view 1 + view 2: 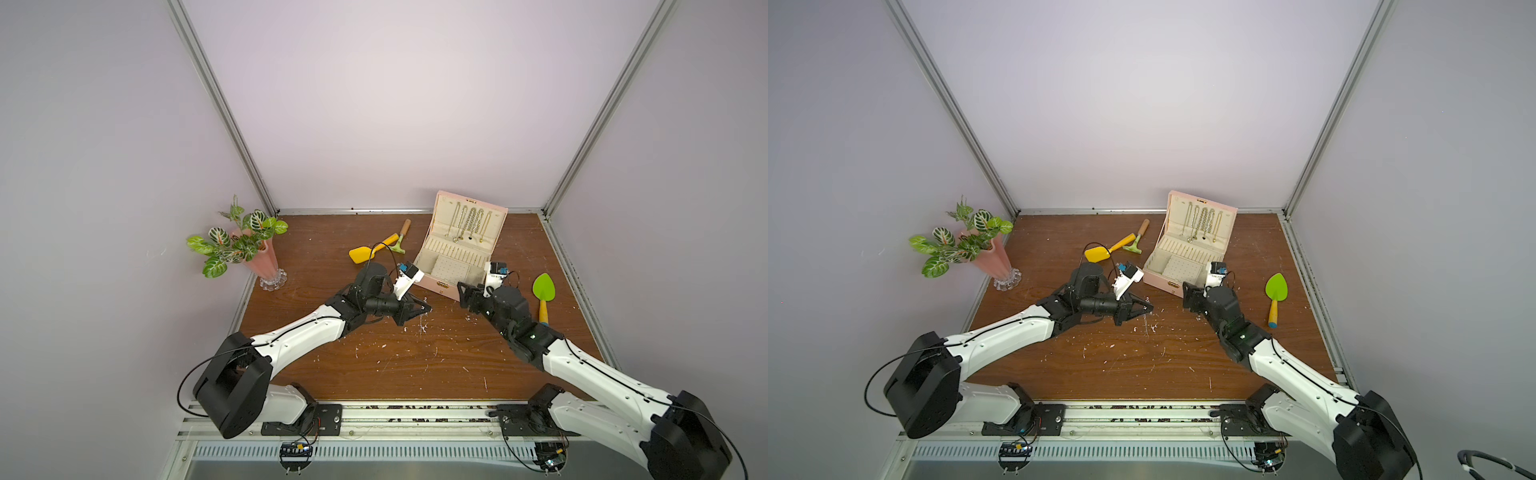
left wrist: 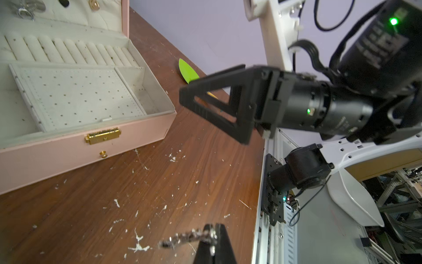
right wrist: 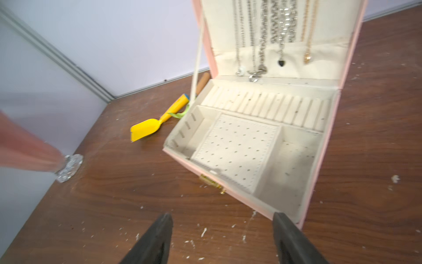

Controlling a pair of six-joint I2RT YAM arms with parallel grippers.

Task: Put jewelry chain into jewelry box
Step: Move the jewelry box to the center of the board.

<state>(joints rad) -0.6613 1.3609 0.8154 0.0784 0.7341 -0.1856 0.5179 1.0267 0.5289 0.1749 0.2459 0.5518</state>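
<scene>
The left pincer (image 2: 213, 230) is clamped tight on the jewelry chain (image 2: 182, 237). The right pincer (image 3: 222, 217) is spread wide and empty, with the open jewelry box (image 3: 294, 164) just ahead of it.

Pale lilac walls (image 1: 395, 104) are enclosing a scratched brown wooden table (image 1: 415, 365) on three sides; metal posts (image 1: 226, 112) are rising from the table's far corners.

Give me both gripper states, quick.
Left gripper: shut on the chain.
Right gripper: open, holding nothing.
</scene>
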